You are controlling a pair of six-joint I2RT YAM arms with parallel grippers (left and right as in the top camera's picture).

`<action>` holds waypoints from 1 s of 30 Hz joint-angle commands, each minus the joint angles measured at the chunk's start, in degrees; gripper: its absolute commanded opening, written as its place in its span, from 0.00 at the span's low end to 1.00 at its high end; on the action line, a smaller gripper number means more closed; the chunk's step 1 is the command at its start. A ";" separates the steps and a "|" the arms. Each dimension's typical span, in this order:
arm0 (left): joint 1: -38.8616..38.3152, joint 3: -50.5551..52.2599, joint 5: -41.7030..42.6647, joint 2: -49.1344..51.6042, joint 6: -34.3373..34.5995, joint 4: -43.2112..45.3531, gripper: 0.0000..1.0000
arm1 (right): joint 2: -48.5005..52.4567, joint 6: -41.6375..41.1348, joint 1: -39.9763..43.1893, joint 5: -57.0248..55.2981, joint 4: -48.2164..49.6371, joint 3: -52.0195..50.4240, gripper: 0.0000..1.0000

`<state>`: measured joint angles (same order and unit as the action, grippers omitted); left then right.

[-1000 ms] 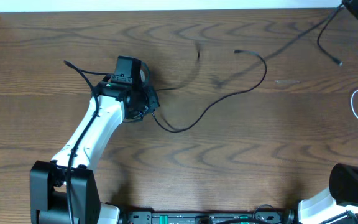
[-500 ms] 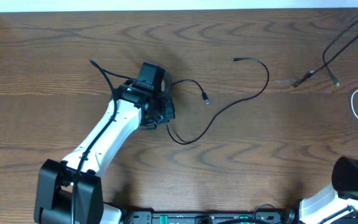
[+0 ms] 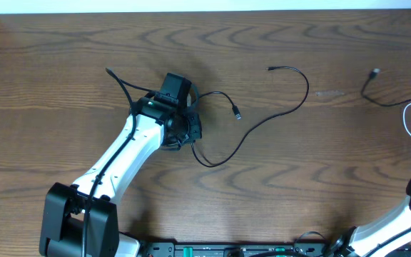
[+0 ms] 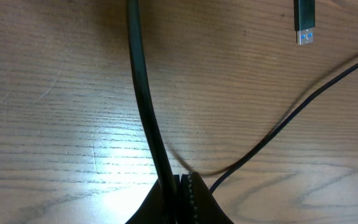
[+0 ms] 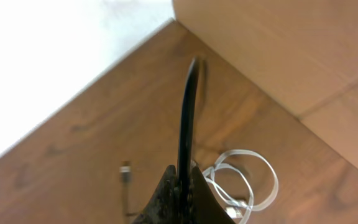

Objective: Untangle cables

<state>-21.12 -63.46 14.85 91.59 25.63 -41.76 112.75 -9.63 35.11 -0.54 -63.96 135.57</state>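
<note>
no readable text, labels, brands, numbers or signs on anything in view

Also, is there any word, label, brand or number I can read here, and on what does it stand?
None can be read. The black cables, white cable, left arm and table carry no text.
Small green marks on the black bar at the bottom edge of the overhead view are too small to read.
</note>
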 commanded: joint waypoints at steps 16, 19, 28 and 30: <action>-0.20 0.24 -0.55 0.13 -0.52 -0.35 0.08 | -0.17 8.07 2.67 3.48 -6.88 -11.26 0.01; -0.20 0.24 -0.55 0.13 -0.52 -1.09 0.08 | -0.17 8.04 2.67 3.48 -5.18 -19.34 0.01; -0.20 0.24 -0.55 0.13 -0.52 -1.29 0.08 | -0.17 6.40 2.82 1.31 1.03 -30.91 0.80; -0.20 0.24 -0.57 0.13 -0.52 -1.27 0.07 | -0.17 4.90 2.82 1.25 0.92 -30.91 0.88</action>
<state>-21.12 -63.44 14.85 91.61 25.63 -42.89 113.03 -2.87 38.02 1.67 -63.02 104.86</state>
